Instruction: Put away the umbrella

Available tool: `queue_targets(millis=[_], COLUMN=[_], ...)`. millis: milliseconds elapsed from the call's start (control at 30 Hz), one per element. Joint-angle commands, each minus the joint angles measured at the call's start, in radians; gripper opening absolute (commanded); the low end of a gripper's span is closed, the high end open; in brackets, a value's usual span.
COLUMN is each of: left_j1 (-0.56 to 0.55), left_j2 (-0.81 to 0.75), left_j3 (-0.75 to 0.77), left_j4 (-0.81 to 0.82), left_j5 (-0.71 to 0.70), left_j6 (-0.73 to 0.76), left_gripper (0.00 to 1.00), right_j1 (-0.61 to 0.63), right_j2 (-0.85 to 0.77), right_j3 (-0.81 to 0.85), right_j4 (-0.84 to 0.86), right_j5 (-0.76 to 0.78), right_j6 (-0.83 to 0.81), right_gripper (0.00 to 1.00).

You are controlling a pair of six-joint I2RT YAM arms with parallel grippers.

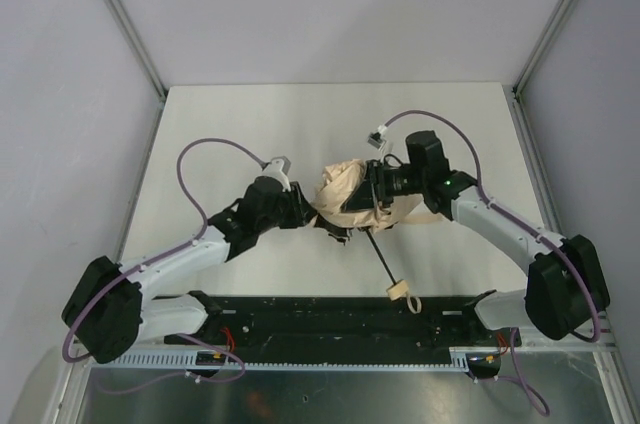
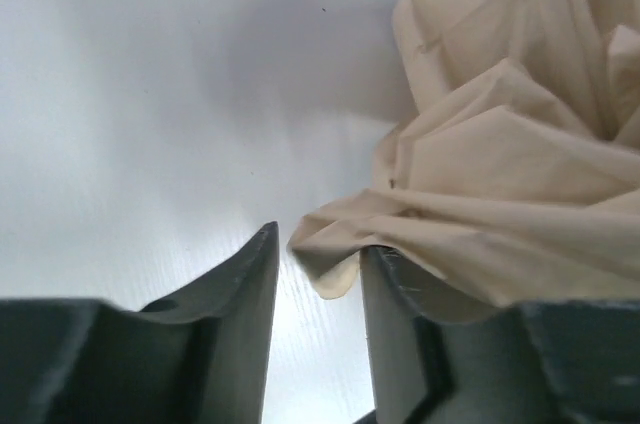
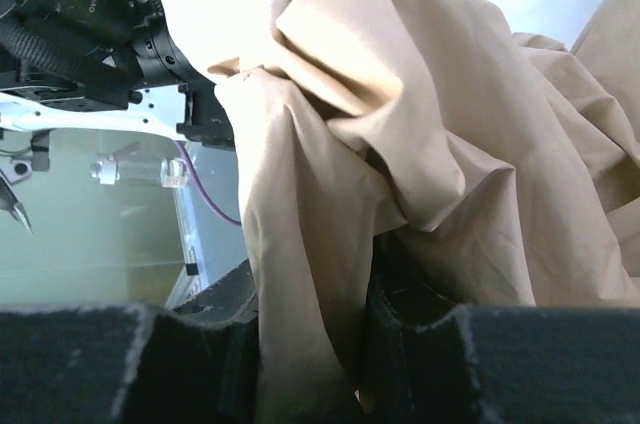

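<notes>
The umbrella is held up above mid-table with its beige canopy (image 1: 345,194) bunched between my two grippers. Its thin black shaft (image 1: 378,256) runs toward the near edge and ends in a small tan handle (image 1: 400,292) with a loop strap. My left gripper (image 1: 305,212) is at the canopy's left side. In the left wrist view the left gripper (image 2: 320,242) stands open, bare table shows in the gap, and a fold of canopy (image 2: 500,174) droops over the right fingertip (image 2: 385,274). My right gripper (image 3: 305,314) is shut on a hanging fold of the canopy (image 3: 420,124).
A black rail (image 1: 330,319) runs along the near edge between the arm bases. Grey enclosure walls with metal posts (image 1: 125,29) border the white table (image 1: 250,124). Purple cables loop over both arms. The left arm's black wrist (image 3: 80,4) sits close behind the fabric.
</notes>
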Motion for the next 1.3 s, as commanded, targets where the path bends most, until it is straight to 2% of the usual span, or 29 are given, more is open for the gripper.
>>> queue_targets(millis=[0, 133, 267, 333, 400, 500, 633, 700, 800, 900, 967, 1067, 1167, 1267], left_j1=[0.051, 0.070, 0.123, 0.149, 0.164, 0.176, 0.189, 0.196, 0.203, 0.211, 0.215, 0.218, 0.219, 0.219], left_j2=[-0.036, -0.128, -0.261, -0.325, -0.380, -0.454, -0.527, -0.555, -0.593, -0.609, -0.614, -0.638, -0.672, -0.711], left_j3=[0.046, 0.043, 0.032, 0.041, 0.049, 0.047, 0.027, 0.019, -0.005, -0.022, -0.027, -0.038, -0.045, -0.053], left_j4=[-0.032, -0.034, -0.057, -0.093, -0.117, -0.131, -0.145, -0.162, -0.195, -0.227, -0.244, -0.250, -0.259, -0.277], left_j5=[0.044, 0.144, 0.244, 0.264, 0.282, 0.287, 0.262, 0.239, 0.178, 0.144, 0.131, 0.114, 0.104, 0.092], left_j6=[0.044, 0.078, 0.111, 0.114, 0.111, 0.107, 0.100, 0.106, 0.092, 0.067, 0.050, 0.028, 0.024, 0.022], left_gripper=[0.50, 0.72, 0.93, 0.97, 0.98, 0.98, 0.98, 0.98, 0.98, 0.97, 0.97, 0.97, 0.97, 0.97], right_j1=[-0.086, -0.206, -0.396, -0.478, -0.508, -0.505, -0.424, -0.331, -0.170, -0.044, 0.032, 0.151, 0.255, 0.356], right_j2=[-0.077, -0.062, -0.021, 0.011, 0.055, 0.129, 0.196, 0.226, 0.282, 0.368, 0.419, 0.487, 0.563, 0.643], right_j3=[0.085, 0.223, 0.390, 0.486, 0.601, 0.776, 0.905, 0.909, 0.808, 0.680, 0.612, 0.523, 0.463, 0.446], right_j4=[-0.032, -0.270, -0.371, -0.410, -0.449, -0.495, -0.407, -0.305, -0.054, 0.244, 0.380, 0.443, 0.387, 0.252], right_j5=[-0.116, 0.027, 0.187, 0.292, 0.443, 0.770, 1.165, 1.363, 1.659, 1.878, 1.961, 2.016, 2.035, 2.017], right_j6=[0.009, -0.165, -0.242, -0.295, -0.364, -0.472, -0.600, -0.711, -1.001, -1.276, -1.370, -1.393, -1.330, -1.227], right_gripper=[0.00, 0.00, 0.00, 0.00, 0.00, 0.00, 0.00, 0.00, 0.00, 0.00, 0.00, 0.00, 0.00, 0.00])
